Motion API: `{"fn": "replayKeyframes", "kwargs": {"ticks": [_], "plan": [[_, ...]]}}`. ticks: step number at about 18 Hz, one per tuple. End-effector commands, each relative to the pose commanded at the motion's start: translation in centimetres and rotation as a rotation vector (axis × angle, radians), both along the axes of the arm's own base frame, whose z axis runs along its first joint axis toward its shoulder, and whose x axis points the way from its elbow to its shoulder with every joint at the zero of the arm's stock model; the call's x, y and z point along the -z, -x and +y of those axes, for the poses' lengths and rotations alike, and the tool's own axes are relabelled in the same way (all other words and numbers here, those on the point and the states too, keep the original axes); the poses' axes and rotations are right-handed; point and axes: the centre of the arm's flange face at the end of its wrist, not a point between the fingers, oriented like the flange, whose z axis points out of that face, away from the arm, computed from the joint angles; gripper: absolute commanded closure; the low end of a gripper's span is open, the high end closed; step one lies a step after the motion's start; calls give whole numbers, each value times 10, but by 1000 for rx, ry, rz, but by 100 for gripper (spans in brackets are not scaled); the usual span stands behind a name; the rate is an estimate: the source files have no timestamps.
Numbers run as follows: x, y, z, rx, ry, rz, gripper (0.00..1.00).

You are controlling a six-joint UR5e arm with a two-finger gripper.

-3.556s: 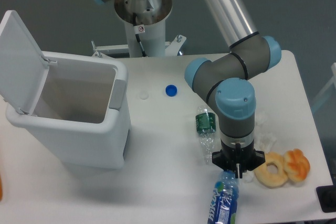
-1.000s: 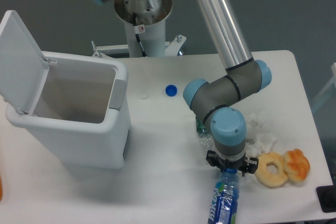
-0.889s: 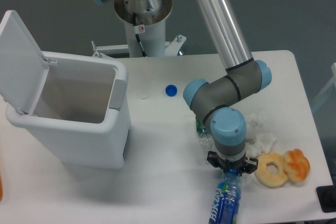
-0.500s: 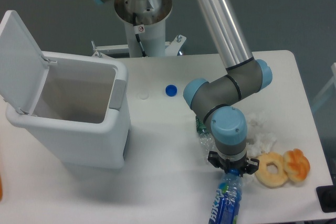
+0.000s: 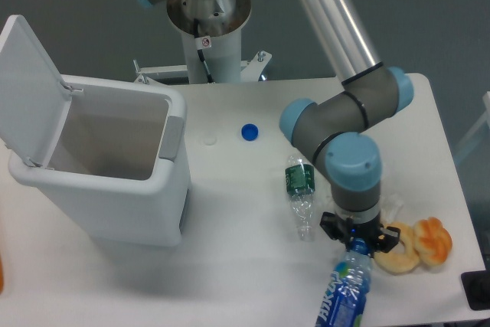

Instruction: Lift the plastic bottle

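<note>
- White table (image 5: 253,266) against a dark grey backdrop; one robot arm reaches down near its front right edge.
- Gripper (image 5: 358,241) is clamped on the cap end of the plastic bottle (image 5: 346,295), which points toward the front edge.
- One crushed green-label bottle (image 5: 302,194) lies just left of the gripper.
- Two pastries (image 5: 419,244) sit at its right.
- One loose blue cap (image 5: 249,132); one open white bin (image 5: 99,168) far left.

Claw (image 5: 360,246) and gripped plastic bottle (image 5: 346,295) now farther right, crushed bottle (image 5: 301,193) uncovered

Hand (image 5: 358,246) down, seemingly clamped.
</note>
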Motion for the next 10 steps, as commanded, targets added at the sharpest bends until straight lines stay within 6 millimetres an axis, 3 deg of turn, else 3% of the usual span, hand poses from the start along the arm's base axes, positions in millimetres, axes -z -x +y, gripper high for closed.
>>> {"fn": "replayKeyframes", "kwargs": {"ticks": [7, 10], "plan": [[-61, 15, -44, 163, 120, -97, 97], [-70, 12, -53, 178, 135, -120, 97]]}}
